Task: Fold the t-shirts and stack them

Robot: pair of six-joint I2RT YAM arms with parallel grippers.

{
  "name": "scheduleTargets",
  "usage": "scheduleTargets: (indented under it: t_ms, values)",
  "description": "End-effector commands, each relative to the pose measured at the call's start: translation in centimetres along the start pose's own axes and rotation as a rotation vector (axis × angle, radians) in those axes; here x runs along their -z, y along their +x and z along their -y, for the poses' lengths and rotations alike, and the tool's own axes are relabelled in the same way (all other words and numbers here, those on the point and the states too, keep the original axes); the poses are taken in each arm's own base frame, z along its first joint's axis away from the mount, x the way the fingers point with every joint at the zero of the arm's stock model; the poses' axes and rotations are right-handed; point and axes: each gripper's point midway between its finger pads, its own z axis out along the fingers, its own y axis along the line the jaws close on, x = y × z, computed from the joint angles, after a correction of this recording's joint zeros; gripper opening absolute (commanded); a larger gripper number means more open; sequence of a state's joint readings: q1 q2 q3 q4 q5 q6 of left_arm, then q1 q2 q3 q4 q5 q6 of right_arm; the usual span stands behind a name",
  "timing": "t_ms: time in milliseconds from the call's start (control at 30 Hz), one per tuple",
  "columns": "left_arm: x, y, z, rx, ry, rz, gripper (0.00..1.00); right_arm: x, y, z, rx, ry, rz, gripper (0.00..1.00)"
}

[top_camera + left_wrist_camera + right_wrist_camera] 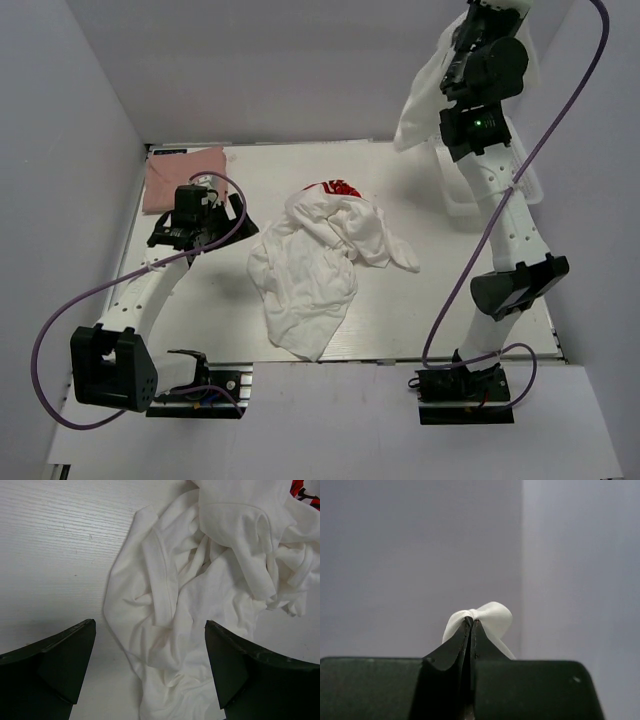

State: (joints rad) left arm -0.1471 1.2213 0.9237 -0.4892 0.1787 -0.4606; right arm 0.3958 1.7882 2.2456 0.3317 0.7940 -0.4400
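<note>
No text, label, brand or number could be read anywhere. The crumpled white tee [320, 260] in the middle of the table [400, 310] bore a red print [335, 188] with black marks on its side toward the far edge. Folds hid most of that print, and no letter could be made out.
</note>
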Motion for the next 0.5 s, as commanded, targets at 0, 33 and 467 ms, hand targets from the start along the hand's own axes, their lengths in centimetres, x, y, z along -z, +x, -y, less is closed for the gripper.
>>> scheduleTargets:
  t_ms: [0,33,467]
  values:
    - [0.1,0.1,-0.3,-0.012,-0.016,0.004,1.0,-1.8,-3.5,4.2,0.034,0.155,0.178,0.0]
    - [0.1,0.3,-0.4,-0.011,-0.02,-0.005,1.0,-2.2,-3.3,4.1,0.026,0.141,0.187,0.0]
    - [-1.7,0.9,-1.0,-0.003,-0.041,-0.048,1.0,-7.9,11.2,4.7,0.221,0.015,0.109,0.0]
